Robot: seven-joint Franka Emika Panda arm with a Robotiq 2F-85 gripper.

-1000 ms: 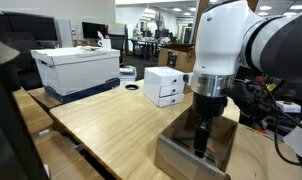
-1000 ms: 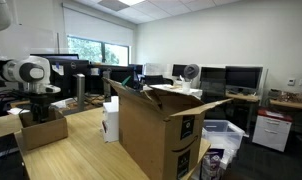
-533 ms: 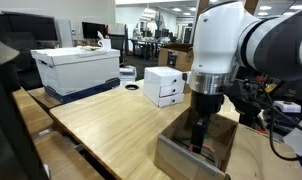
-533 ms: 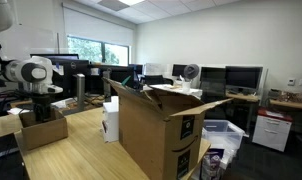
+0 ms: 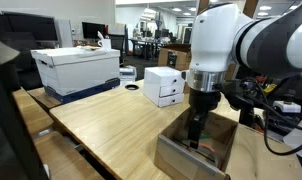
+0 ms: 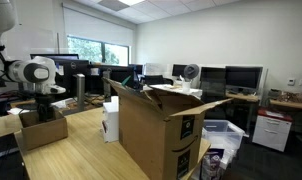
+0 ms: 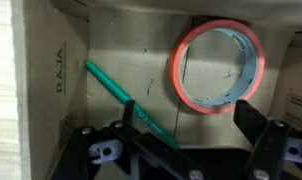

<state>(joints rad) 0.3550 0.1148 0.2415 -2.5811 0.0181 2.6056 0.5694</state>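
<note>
Wrist view: down into shallow brown cardboard box [image 7: 51, 110], "RAJA" printed on inner face at 9 o'clock. Low inside it, black two-finger Robotiq gripper [image 7: 186, 128], spread wide at the fingers [image 7: 128, 118], approx. full open, nothing gripped. Flat on box floor, slim green plastic stick [image 7: 116, 88], laid diagonally from 10 o'clock down toward 6, lower end just beside the 9 o'clock finger and into the gap betw. both; touching or not, can't tell. At 1 o'clock, round red-rimmed tape roll [image 7: 218, 68], flat on floor, apart from stick, just above the 3 o'clock finger, no contact seen.

In an exterior view: gripper [image 5: 199, 138] dipped below rim of box [image 5: 181, 155], white arm segment [image 5: 216, 45] straight above. Box at 5 o'clock of light wooden tabletop [image 5: 101, 125], near its edge. At 11 o'clock from box, small white drawer unit [image 5: 164, 86]; at 10 o'clock, large white storage carton w/ blue base [image 5: 76, 68].

In an exterior view: same box [image 6: 41, 130] at 9 o'clock w/ arm [image 6: 36, 75] over it; tall open brown shipping carton [image 6: 156, 130] at centre. Gripper small but visible there.
</note>
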